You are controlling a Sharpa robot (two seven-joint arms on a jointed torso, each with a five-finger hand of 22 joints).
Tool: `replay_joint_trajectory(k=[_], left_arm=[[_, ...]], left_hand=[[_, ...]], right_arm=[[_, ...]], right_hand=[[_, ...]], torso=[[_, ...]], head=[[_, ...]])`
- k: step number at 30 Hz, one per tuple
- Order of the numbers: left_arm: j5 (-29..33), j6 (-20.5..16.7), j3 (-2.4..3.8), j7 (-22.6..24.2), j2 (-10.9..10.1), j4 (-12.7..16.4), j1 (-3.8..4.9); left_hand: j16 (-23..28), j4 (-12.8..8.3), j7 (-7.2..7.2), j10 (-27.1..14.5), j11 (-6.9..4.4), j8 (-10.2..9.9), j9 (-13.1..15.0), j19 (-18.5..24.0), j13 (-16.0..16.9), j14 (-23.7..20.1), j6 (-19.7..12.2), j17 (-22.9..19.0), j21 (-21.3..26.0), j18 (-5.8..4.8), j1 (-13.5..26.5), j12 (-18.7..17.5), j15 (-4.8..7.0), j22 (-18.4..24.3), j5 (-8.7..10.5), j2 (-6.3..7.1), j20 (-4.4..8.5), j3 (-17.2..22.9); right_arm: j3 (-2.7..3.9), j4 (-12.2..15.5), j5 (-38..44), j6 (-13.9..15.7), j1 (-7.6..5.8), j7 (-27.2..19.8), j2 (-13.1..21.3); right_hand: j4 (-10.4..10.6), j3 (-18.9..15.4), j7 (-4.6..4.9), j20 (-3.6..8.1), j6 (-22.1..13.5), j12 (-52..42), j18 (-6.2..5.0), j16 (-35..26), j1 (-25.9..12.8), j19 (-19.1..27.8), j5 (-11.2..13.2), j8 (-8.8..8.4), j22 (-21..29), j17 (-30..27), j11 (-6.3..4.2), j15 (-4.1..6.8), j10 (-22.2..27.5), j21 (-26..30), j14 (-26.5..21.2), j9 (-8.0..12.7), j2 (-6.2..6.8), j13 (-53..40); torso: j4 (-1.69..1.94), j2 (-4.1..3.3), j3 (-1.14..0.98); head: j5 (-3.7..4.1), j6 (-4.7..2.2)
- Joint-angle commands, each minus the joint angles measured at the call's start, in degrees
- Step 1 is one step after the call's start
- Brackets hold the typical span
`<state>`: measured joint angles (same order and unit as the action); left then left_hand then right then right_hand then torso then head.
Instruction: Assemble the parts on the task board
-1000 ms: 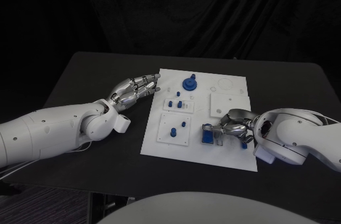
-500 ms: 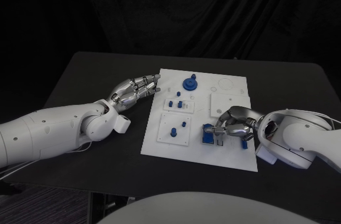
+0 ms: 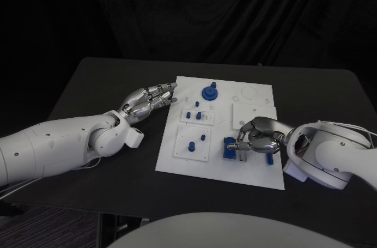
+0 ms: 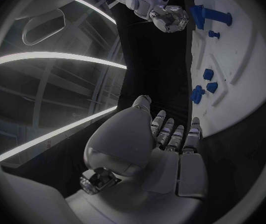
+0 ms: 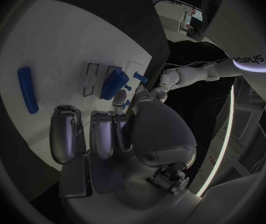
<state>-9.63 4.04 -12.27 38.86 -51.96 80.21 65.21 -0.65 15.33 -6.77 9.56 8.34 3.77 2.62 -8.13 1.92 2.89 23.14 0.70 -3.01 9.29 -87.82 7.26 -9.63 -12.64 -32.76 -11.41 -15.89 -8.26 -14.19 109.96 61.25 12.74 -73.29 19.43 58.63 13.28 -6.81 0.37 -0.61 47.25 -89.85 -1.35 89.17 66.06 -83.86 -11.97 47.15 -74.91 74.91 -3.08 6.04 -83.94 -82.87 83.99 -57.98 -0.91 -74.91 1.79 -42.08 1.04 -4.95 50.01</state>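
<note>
Head view shows the task board [image 3: 224,129] lying in the middle of the desk [image 3: 94,84], with its long sides running from the near edge toward the far edge. The right hand [image 3: 257,139] works over the near right part of the board, its fingers curled above a blue block [image 3: 229,149] that stands among raised slots there, probably to steady or seat the block in its holder. Right wrist view shows the same blue block [image 5: 115,82] just ahead of the fingertips [image 5: 122,100], next to two rectangular slots, and a loose blue bar [image 5: 26,89] lying flat on the board farther off. That bar [image 3: 269,158] lies beside the right hand toward the board's right edge, probably waiting to be fitted. The left hand [image 3: 149,100] hovers near the board's left edge with its fingers loosely bent and holding nothing. A blue knob [image 3: 210,91] stands near the far edge, and small blue pegs [image 3: 198,116] sit in the left-side plates.
</note>
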Motion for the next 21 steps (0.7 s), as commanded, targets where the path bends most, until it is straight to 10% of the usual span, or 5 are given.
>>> replay_joint_trajectory(k=[1,21], left_arm=[[0.0,0.9,0.05,0.9,0.0,0.1,-0.11],[0.0,1.0,0.05,0.9,0.0,0.0,-0.17]], left_hand=[[-0.4,0.0,-0.24,0.1,0.22,0.3,0.0,0.1,0.1,0.0,0.0,0.1,-0.2,0.90,-0.2,0.3,-0.46,0.0,-0.13,-0.41,-0.35,0.4],[-0.4,0.0,-0.27,0.1,0.41,0.4,0.0,0.0,0.1,0.1,0.0,0.1,-0.3,0.89,-0.2,0.3,-0.50,-0.1,-0.12,-0.42,-0.39,0.4]], right_arm=[[0.00,-0.1,4.8,-2.6,0.38,0.5,0.0],[0.00,-1.2,8.1,-2.9,1.21,0.4,-0.9]], right_hand=[[0.0,-0.6,-0.10,0.48,-0.6,-0.1,-0.67,0.0,0.5,-2.4,-0.3,0.69,-12.4,13.2,-0.32,0.42,-6.1,0.5,5.6,-0.8,0.56,-15.1],[-2.8,-0.3,-0.39,0.74,-1.8,-0.1,-0.78,-0.2,6.2,-2.2,-0.4,2.76,-12.3,12.7,-0.59,0.67,-6.1,1.1,5.5,-3.6,0.93,-15.1]], torso=[[0.00,0.03,0.03],[0.04,0.00,0.02]], head=[[-0.05,-0.01],[-0.14,-0.01]])
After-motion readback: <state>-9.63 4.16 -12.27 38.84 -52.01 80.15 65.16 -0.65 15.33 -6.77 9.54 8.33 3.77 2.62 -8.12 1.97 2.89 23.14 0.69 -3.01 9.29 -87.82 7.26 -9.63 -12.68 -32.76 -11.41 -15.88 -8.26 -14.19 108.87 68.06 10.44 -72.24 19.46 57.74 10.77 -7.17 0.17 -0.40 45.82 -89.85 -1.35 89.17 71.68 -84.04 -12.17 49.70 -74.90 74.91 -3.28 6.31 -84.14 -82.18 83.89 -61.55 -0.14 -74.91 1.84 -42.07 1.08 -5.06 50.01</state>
